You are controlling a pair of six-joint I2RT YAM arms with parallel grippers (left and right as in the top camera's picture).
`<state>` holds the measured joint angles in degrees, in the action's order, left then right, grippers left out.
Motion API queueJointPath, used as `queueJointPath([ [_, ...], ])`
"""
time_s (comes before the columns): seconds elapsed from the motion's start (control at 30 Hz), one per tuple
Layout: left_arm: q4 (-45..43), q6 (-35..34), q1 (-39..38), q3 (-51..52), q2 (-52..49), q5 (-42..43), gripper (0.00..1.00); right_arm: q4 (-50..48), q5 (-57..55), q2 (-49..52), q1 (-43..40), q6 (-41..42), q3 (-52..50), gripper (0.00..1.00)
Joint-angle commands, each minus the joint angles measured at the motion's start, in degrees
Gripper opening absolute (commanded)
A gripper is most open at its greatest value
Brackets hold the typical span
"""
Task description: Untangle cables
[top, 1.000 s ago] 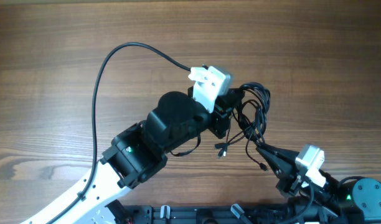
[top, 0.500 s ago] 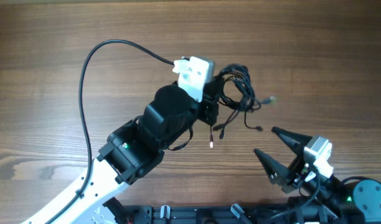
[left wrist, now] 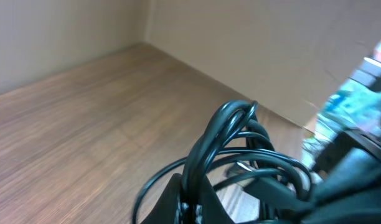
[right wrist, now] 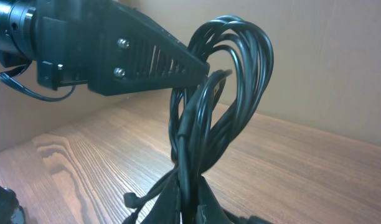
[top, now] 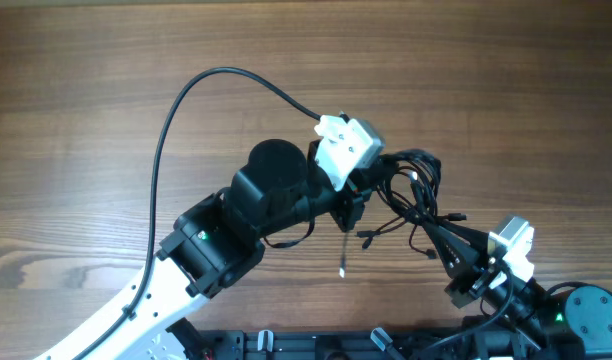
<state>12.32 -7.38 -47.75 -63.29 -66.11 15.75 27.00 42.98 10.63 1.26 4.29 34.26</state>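
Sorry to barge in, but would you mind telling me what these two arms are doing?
Both arms are gripping one bunch of thin black cables over the wooden table. The left gripper is shut on the bundle from one side and the right gripper from the other. The loops are not yet untangled, and a few plug ends dangle loose.

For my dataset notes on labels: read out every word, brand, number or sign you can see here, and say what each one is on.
No text can be read.
The cables and the wooden table show no print.
A bluish object at the right edge of the left wrist view is too blurred to read.
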Motion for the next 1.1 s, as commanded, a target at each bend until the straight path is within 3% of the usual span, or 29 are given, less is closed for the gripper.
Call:
queueJointPath([
  [0.0, -0.9, -8.6, 0.3, -0.7, 0.4, -15.8, 0.04, -0.1, 0.5, -0.5, 0.1, 0.3, 0.9, 0.04],
  [0.23, 2.2, -14.6, 0.4, -0.7, 0.4, -27.8, 0.04, -0.9, 2.0, -0.5, 0.1, 0.4, 0.9, 0.04],
  [0.43, 4.1, -20.5, 3.7, -0.7, 0.4, -28.2, 0.04, -0.7, -3.1, -0.5, 0.1, 3.7, 0.9, 0.04],
  [0.57, 4.3, -20.3, 3.9, -0.7, 0.4, -25.9, 0.04, 0.2, -9.4, -0.5, 0.1, 7.5, 0.9, 0.05],
  [0.67, 4.3, -19.7, 3.9, -0.7, 0.4, -23.4, 0.04, 1.3, -14.1, -0.5, 0.1, 11.1, 0.9, 0.56],
  [0.73, 4.1, -16.4, 3.9, -0.7, 0.4, -20.9, 0.04, 1.4, -14.1, -0.5, 0.1, 11.1, 0.9, 0.83],
  [0.87, 4.0, -15.3, 3.9, -0.7, 0.4, -20.0, 0.04, 1.4, -12.9, -0.5, 0.1, 10.9, 0.9, 0.99],
  [0.93, 3.8, -14.7, 3.9, -0.7, 0.4, -18.5, 0.04, 1.4, -12.5, -0.5, 0.1, 10.9, 0.9, 1.0],
  [1.07, 0.6, -6.3, 3.9, -0.7, 0.4, -8.2, 0.04, 1.4, -9.1, -0.5, 0.1, 10.1, 0.9, 1.0],
])
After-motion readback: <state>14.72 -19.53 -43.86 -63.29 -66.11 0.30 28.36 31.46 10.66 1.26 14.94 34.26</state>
